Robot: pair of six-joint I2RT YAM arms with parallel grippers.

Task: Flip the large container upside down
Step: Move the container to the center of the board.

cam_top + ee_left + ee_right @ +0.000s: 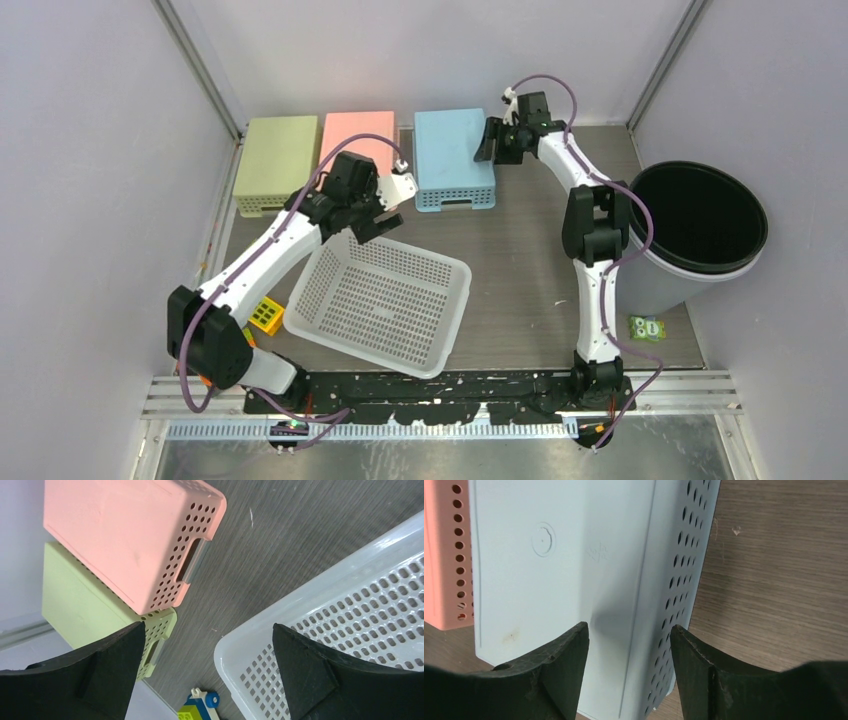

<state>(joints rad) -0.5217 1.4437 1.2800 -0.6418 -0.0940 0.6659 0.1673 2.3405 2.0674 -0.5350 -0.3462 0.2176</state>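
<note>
While the large container [380, 300] lies mouth-up, step in hand: the right gripper works at the blue container's edge, with no grasp made and the turn not yet begun.
Large container: a white perforated basket in the middle of the table [530, 250], set askew, its open side to the ceiling; the wrist view shows its rounded far-left corner [350, 605].
Left gripper [380, 218]: it hangs over that far-left corner with fingers spread wide [207, 632]; the rim corner shows in the gap between them (contact cannot be told from either view).
Right gripper [490, 142]: it sits well apart from the basket, above the near-right edge of the blue container [452, 150], fingers parted to a moderate gap and holding nothing [629, 630].
Neighbours: the pink container [355, 135], the green container [275, 150] and the blue one stand bottom-up in a row at the back; toy bricks [266, 315] lie just beside the basket's left side; a black bin [700, 215] stands at the right.
Next move, by my judgement: finish with the blue container, then lower the left fingers astride the rim wall, close firmly, then lift and roll the basket over toward the free table on its right.
Caution: one corner grip on a wide, light basket may slip or swing, so the right arm could steady the opposite rim.
</note>
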